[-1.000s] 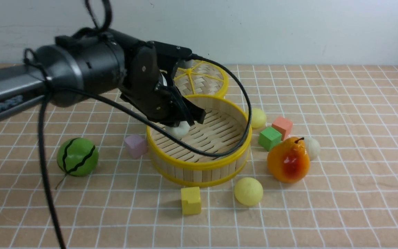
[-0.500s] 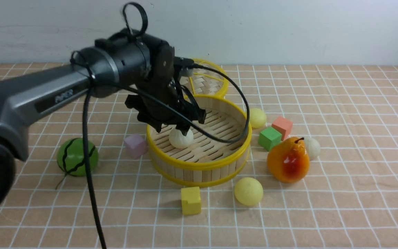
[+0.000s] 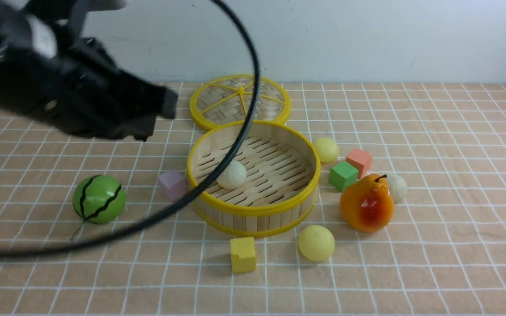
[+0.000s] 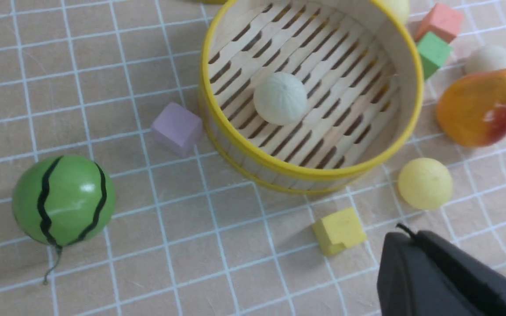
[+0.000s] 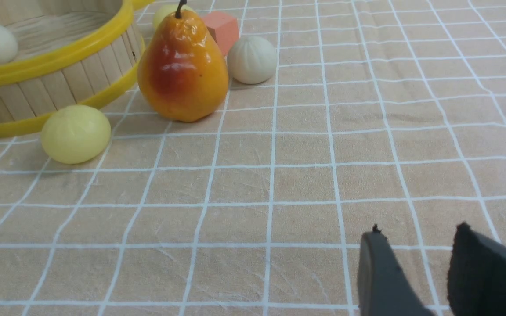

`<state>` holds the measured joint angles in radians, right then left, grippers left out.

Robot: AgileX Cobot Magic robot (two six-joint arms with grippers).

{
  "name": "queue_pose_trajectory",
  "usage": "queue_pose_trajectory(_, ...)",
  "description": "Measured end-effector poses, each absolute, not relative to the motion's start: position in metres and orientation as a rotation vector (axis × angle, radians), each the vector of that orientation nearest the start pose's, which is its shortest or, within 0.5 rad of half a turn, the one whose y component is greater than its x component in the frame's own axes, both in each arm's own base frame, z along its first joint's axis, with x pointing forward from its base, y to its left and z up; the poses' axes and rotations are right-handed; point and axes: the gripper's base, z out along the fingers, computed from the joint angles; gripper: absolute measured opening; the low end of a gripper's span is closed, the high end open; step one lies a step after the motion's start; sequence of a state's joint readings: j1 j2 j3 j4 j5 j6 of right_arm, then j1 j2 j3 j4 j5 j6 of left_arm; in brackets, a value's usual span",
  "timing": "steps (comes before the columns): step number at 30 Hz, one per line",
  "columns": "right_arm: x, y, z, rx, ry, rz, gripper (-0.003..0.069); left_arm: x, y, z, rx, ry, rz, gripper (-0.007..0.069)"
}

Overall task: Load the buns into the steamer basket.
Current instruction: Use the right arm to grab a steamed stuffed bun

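Note:
The steamer basket (image 3: 253, 210) stands mid-table with one off-white bun (image 3: 231, 174) on its slatted floor; that bun also shows in the left wrist view (image 4: 280, 98). One pale yellow bun (image 3: 326, 149) lies just right of the basket and another (image 3: 316, 242) in front of it. A second off-white bun (image 3: 398, 188) sits behind the pear. My left gripper (image 3: 165, 104) is raised up and to the left of the basket, blurred, with its jaws together and empty (image 4: 404, 232). My right gripper (image 5: 417, 228) is slightly open and empty, low over the table to the right of the pear.
An orange pear (image 3: 367, 202) stands right of the basket, with green (image 3: 343, 175) and red (image 3: 359, 161) cubes behind it. A purple cube (image 3: 171, 184) and a watermelon ball (image 3: 99, 199) lie to the left. A yellow cube (image 3: 242, 254) is in front and the flat lid (image 3: 240, 100) behind. A black cable (image 3: 218, 169) hangs across the basket.
My left gripper let go of the off-white bun inside the basket, then lifted and swung back to the left. The bun stays on the basket floor.

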<state>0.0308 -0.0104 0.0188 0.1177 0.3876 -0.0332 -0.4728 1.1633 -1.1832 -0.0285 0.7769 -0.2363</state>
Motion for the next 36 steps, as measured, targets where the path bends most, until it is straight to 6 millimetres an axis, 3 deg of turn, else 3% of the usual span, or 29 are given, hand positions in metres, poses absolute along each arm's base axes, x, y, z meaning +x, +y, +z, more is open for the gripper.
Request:
queue_pose_trajectory(3, 0.052, 0.006, 0.173, 0.012, 1.878, 0.115, 0.0239, 0.170, -0.091, 0.360, 0.215, 2.134, -0.497, -0.0013)
queue_pose_trajectory(4, 0.052, 0.006, 0.173, 0.012, 1.878, 0.115, 0.0239, 0.165, -0.089, 0.360, 0.210, 2.112, -0.508, -0.0013)
queue_pose_trajectory(7, 0.052, 0.006, 0.173, 0.012, 1.878, 0.115, 0.0239, 0.131, -0.071, 0.323, 0.163, 1.953, -0.566, -0.0013)
queue_pose_trajectory(13, 0.052, 0.006, 0.173, 0.012, 1.878, 0.115, 0.0239, 0.094, -0.048, 0.271, 0.110, 1.694, -0.614, -0.0013)
queue_pose_trajectory(17, 0.052, 0.005, 0.173, 0.009, 1.874, 0.110, 0.0239, 0.086, -0.043, 0.246, 0.096, 1.679, -0.619, -0.0013)
queue_pose_trajectory(21, 0.053, 0.006, 0.175, 0.072, 1.837, 0.175, 0.0239, 0.085, -0.043, 0.237, 0.094, 1.701, -0.615, -0.0013)
queue_pose_trajectory(25, 0.056, 0.008, 0.190, 0.384, 1.635, 0.495, 0.0239, 0.084, -0.042, 0.231, 0.093, 1.723, -0.612, -0.0013)
queue_pose_trajectory(30, 0.056, 0.004, 0.203, 0.606, 1.455, 0.714, 0.0238, 0.084, -0.042, 0.225, 0.095, 1.745, -0.607, -0.0013)
queue_pose_trajectory(34, 0.055, 0.011, 0.224, 0.525, 1.546, 0.706, 0.0220, 0.084, -0.042, 0.223, 0.096, 1.759, -0.605, -0.0013)
queue_pose_trajectory(36, 0.062, 0.020, 0.260, 0.313, 1.782, 0.594, 0.0189, 0.084, -0.042, 0.223, 0.097, 1.761, -0.604, -0.0013)
